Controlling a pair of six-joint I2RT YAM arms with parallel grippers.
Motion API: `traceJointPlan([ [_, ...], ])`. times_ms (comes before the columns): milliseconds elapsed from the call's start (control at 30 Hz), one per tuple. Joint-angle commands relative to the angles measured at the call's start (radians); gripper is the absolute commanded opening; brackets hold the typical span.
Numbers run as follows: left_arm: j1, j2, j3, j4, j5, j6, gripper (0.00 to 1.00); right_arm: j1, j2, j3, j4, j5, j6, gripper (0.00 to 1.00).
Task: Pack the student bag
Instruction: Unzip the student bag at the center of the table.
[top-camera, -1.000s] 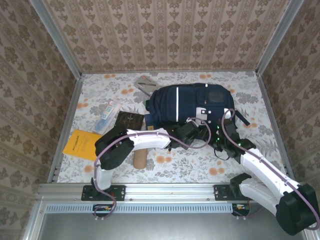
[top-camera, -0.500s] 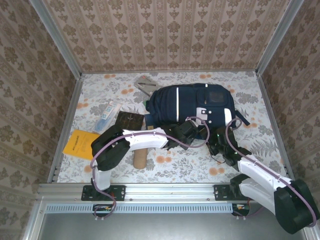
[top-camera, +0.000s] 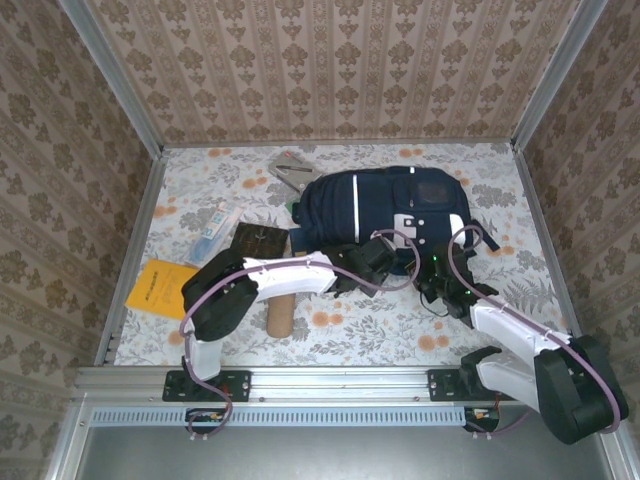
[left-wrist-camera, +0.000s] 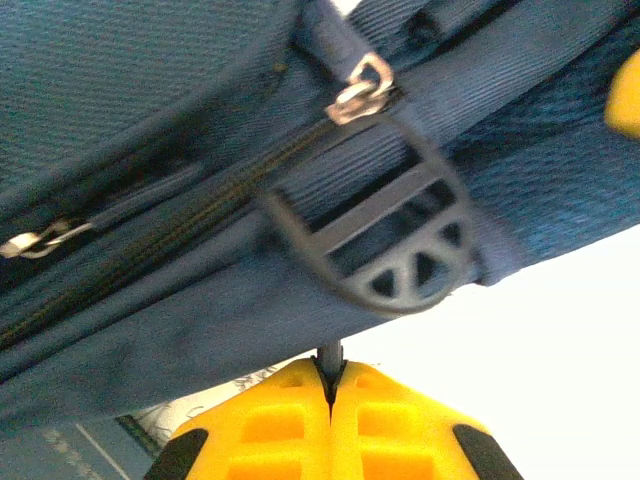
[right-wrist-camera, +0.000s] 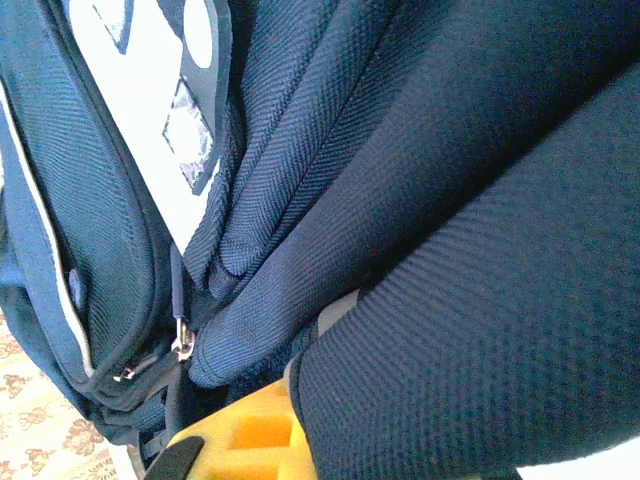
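The student bag (top-camera: 385, 205), navy with a white stripe and white patches, lies at the back middle of the table. My left gripper (top-camera: 377, 260) sits at its near edge. In the left wrist view the yellow fingers (left-wrist-camera: 260, 425) are shut on a thin dark pull tab (left-wrist-camera: 330, 356) under the bag's grey plastic buckle (left-wrist-camera: 395, 262). My right gripper (top-camera: 438, 273) is at the bag's near right corner. In the right wrist view it (right-wrist-camera: 300, 382) is shut on a thick navy fold (right-wrist-camera: 450, 330) that hides one finger.
Left of the bag lie an orange booklet (top-camera: 160, 288), a blue-white packet (top-camera: 212, 232), a dark brown square (top-camera: 258, 240) and a cardboard tube (top-camera: 280, 318). A grey object (top-camera: 292, 170) sits behind the bag. Patterned walls close the table on three sides.
My right gripper moved in toward the bag's near right corner and went from open to shut on its fabric. The left gripper stayed shut and rose slightly.
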Motion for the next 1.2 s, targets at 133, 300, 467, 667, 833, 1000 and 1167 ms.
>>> traceJointPlan([
  [133,0.109,-0.041,-0.011,-0.103,-0.084,0.011,0.0,-0.154,-0.122,0.028,-0.156,0.002,-0.161,0.0],
  [300,0.177,-0.08,-0.031,-0.121,-0.106,0.051,0.0,-0.295,-0.105,0.061,-0.217,-0.067,-0.267,0.0],
  [467,0.264,-0.122,-0.041,-0.131,-0.094,0.087,0.0,-0.433,-0.025,0.131,-0.227,-0.137,-0.341,0.0],
  [667,0.274,-0.159,-0.051,-0.105,0.005,0.143,0.0,-0.464,0.105,0.256,-0.213,-0.154,-0.405,0.0],
  [833,0.179,-0.177,-0.059,-0.091,0.104,0.152,0.0,-0.467,0.267,0.412,-0.23,-0.136,-0.474,0.0],
  [1000,0.096,-0.163,-0.034,-0.075,0.226,0.078,0.0,-0.469,0.422,0.594,-0.362,-0.13,-0.547,0.51],
  [1167,0.041,-0.096,0.054,-0.077,0.301,0.044,0.0,-0.441,0.355,0.579,-0.456,-0.133,-0.526,0.62],
])
